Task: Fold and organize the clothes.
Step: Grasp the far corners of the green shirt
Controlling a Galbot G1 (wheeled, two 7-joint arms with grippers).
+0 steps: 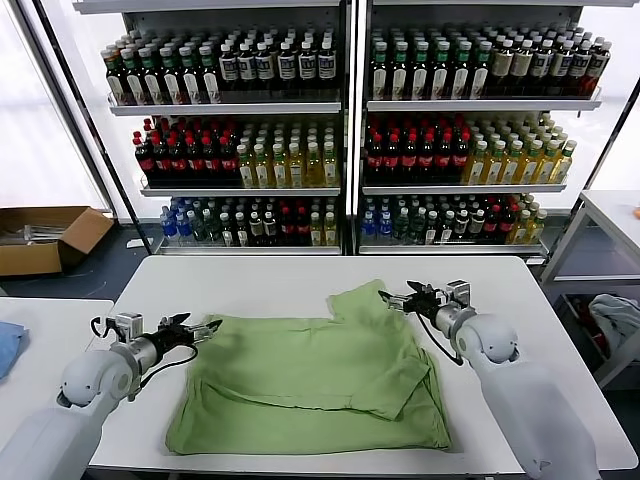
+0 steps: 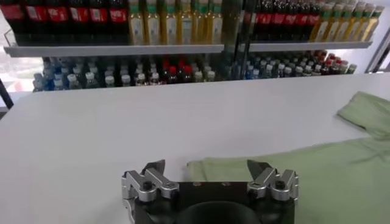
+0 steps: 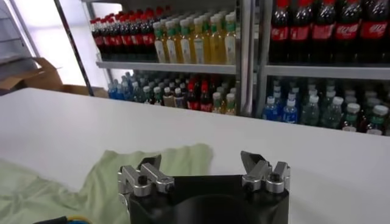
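A light green shirt [image 1: 310, 380] lies partly folded on the white table [image 1: 270, 285], one sleeve [image 1: 362, 302] sticking out toward the back. My left gripper [image 1: 203, 328] is open and empty, just above the shirt's left upper corner; that corner shows in the left wrist view [image 2: 207, 167] between the fingers. My right gripper [image 1: 395, 297] is open and empty at the sleeve's far edge; the sleeve shows in the right wrist view [image 3: 177, 158]. No collar, buttons or logo are visible.
Shelves of bottles [image 1: 340, 130] stand behind the table. A side table with a blue cloth [image 1: 8, 345] is at the left, a cardboard box [image 1: 40, 238] on the floor, and a rack with cloth [image 1: 612, 315] at the right.
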